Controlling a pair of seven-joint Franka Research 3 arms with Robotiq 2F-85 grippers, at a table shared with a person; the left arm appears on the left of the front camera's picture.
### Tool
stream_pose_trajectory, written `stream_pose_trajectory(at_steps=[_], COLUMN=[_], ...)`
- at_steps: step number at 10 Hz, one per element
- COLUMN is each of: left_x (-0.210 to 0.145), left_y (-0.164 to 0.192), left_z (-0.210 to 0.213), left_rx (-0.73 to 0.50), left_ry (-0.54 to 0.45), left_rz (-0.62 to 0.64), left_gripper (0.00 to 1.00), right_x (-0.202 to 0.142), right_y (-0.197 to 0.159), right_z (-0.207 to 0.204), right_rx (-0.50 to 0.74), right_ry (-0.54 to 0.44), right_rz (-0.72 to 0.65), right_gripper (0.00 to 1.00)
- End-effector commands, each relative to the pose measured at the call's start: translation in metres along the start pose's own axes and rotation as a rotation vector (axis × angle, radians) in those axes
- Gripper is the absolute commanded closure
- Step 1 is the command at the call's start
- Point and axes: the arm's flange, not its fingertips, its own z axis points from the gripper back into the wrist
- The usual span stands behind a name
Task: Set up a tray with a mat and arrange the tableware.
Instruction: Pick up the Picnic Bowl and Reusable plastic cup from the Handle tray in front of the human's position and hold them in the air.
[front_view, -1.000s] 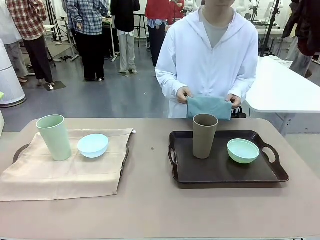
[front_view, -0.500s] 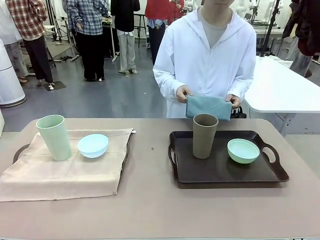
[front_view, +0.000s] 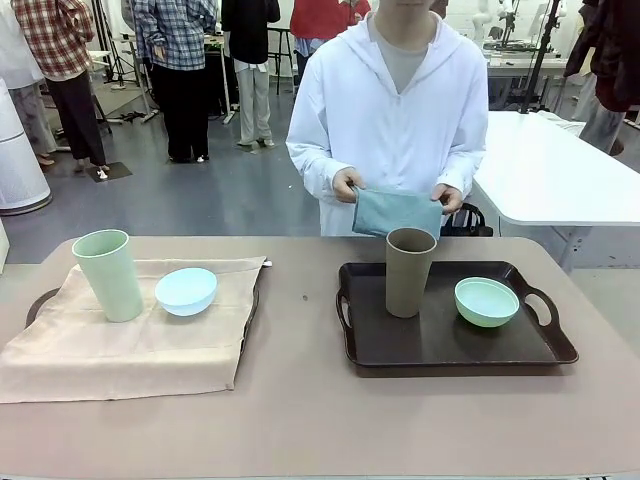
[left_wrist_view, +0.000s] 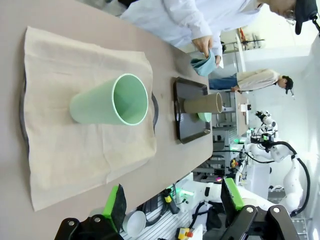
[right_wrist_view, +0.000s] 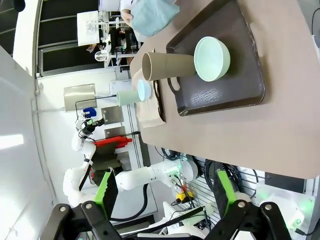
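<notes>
Right wrist view, both jaws released, well short of tray (right_wrist_view: 227, 95) ahead with brown cup (right_wrist_view: 167, 66) and green bowl (right_wrist_view: 212, 58) on bare surface: could topple cup when slipping person's blue mat (right_wrist_view: 150, 17) under.

I see a pale green cup (front_view: 108, 275), a light blue bowl (front_view: 186, 291), a beige cloth (front_view: 130, 355), a brown cup (front_view: 409, 275), a dark brown tray (front_view: 440, 345).

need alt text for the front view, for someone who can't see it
A person across the table holds a folded teal cloth behind two trays. The left tray is covered by a beige mat carrying a pale green cup and a light blue bowl; the bare dark tray on the right holds a brown cup and a pale green bowl.
</notes>
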Motion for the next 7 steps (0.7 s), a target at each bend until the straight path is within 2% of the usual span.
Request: stream_pose_trajectory(at_steps=[1, 7], left_x=[-0.0028, -0.0028], left_y=[-0.0009, -0.0009], left_z=[0.0003, 0.0003], left_rx=[-0.026, -0.026], left_ry=[-0.011, -0.011], left_rz=[-0.016, -0.016], left_gripper=[0.0, 0.0], right_x=[0.0004, 0.0004], right_y=[-0.0017, -0.0017], right_z=[0.0017, 0.0017], right_rx=[0.011, 0.011], right_ry=[0.004, 0.004], right_rz=[0.011, 0.011], right_gripper=[0.0, 0.0])
